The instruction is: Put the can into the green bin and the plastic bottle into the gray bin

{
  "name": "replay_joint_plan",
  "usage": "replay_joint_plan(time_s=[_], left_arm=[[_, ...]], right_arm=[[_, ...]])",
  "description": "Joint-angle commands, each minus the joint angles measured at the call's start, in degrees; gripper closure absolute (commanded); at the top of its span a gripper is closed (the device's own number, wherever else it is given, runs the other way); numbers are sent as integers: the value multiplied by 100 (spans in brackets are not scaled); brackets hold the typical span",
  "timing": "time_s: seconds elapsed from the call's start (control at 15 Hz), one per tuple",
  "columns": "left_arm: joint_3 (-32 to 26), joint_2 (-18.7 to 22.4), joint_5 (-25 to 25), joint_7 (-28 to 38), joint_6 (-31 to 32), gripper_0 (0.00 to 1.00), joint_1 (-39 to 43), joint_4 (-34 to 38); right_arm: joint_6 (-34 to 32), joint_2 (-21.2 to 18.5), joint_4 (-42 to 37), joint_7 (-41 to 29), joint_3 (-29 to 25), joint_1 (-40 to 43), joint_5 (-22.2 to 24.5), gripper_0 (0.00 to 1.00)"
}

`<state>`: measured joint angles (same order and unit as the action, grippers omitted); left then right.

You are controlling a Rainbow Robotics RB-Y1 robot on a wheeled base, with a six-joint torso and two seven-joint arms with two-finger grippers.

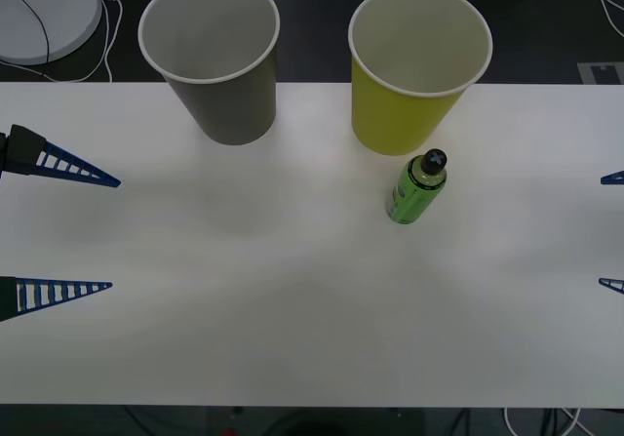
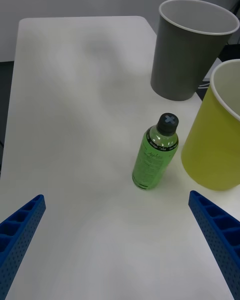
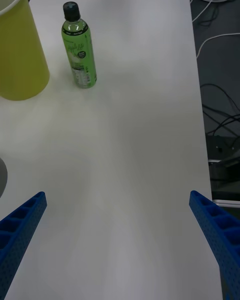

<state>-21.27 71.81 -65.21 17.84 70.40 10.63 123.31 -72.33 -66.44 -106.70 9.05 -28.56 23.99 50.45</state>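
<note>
The plastic bottle [image 1: 417,190] [image 2: 155,155] [image 3: 80,50] stands upright on the white table, just in front of the green bin [image 1: 400,114] [image 2: 215,150] [image 3: 20,55]. The gray bin [image 1: 224,104] [image 2: 185,60] stands to the left of the green one at the table's back. Both bins are upright. The can is out of view. My left gripper [image 1: 115,233] [image 3: 117,194] is open at the table's left edge, far from the bottle. At the right edge my right gripper [image 1: 602,230] [image 2: 116,196] is open, with the bottle some way ahead of it.
The white table [image 1: 292,338] stretches bare across the front and middle. A round white device [image 1: 44,12] with a cable lies on the dark floor behind the table's left corner. More cables [image 3: 220,105] lie on the floor beside the table.
</note>
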Motion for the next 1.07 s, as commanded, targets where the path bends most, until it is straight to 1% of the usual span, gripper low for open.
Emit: replay_joint_plan(time_s=[0.07,0.27,0.33,0.4,0.47,0.67,0.87,1.07], left_arm=[[0,0,0,0,0,0,0,0],[0,0,0,0,0,0,0,0],[0,0,0,0,0,0,0,0],[0,0,0,0,0,0,0,0],[0,0,0,0,0,0,0,0],[0,0,0,0,0,0,0,0],[0,0,0,0,0,0,0,0],[0,0,0,0,0,0,0,0]], right_arm=[[0,0,0,0,0,0,0,0],[0,0,0,0,0,0,0,0],[-9,255,62,-18,105,70,-26,0],[-62,378,149,0,114,-9,-167,0],[-185,387,246,-26,158,-70,-211,0],[-185,387,272,-44,185,-97,-229,0],[44,395,229,79,246,44,-220,0],[642,395,-18,343,299,404,-211,0]])
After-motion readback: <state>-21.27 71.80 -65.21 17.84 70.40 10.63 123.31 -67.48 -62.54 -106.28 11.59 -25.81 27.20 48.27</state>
